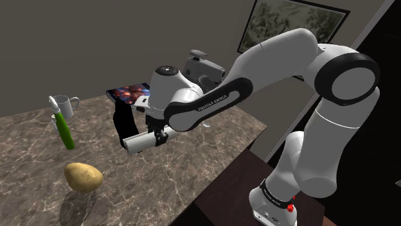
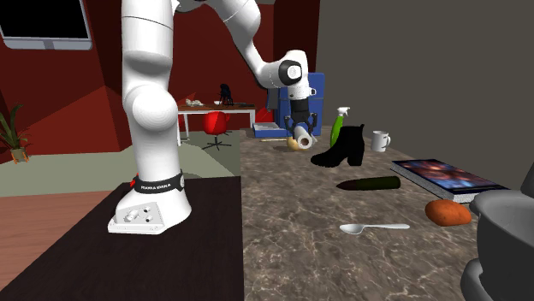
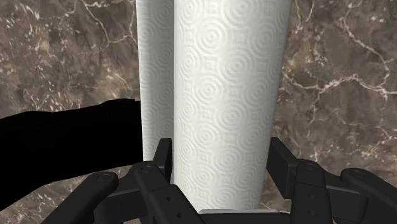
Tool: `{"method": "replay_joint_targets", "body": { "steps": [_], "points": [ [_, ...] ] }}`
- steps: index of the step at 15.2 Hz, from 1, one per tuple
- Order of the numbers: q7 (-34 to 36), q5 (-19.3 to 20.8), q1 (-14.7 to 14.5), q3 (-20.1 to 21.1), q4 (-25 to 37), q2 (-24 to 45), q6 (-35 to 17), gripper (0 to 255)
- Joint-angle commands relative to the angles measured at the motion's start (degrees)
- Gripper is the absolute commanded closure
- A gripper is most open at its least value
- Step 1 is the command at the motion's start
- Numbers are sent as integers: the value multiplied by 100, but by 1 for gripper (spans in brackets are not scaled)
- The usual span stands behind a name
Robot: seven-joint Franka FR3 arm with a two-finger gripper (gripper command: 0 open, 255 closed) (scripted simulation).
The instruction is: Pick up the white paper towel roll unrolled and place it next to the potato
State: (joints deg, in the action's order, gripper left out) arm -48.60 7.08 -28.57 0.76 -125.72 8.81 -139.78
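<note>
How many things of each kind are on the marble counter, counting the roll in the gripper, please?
Vegetables: 3 (potato, orange sweet potato, dark cucumber)
Tableware: 2 (mug, spoon)
Paper towel roll: 1, clasped by the gripper
Spray bottle: 1
Boot: 1
Book: 1
Grey object: 1
Total: 10

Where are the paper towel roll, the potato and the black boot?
paper towel roll (image 3: 222, 95), wrist view, middle of its embossed side.
potato (image 1: 83, 176), shoulder view, its middle.
black boot (image 2: 353, 141), second exterior view, its shaft.
</note>
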Motion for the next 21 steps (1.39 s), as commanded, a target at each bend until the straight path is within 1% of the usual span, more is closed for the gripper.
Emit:
{"method": "replay_joint_targets", "body": {
  "steps": [1, 17, 21],
  "points": [
    [18, 19, 2, -7, -50, 96, -148, 255],
    [232, 222, -37, -90, -181, 1052, -1231, 255],
    [242, 232, -41, -96, -180, 1101, -1278, 255]
  ]
}}
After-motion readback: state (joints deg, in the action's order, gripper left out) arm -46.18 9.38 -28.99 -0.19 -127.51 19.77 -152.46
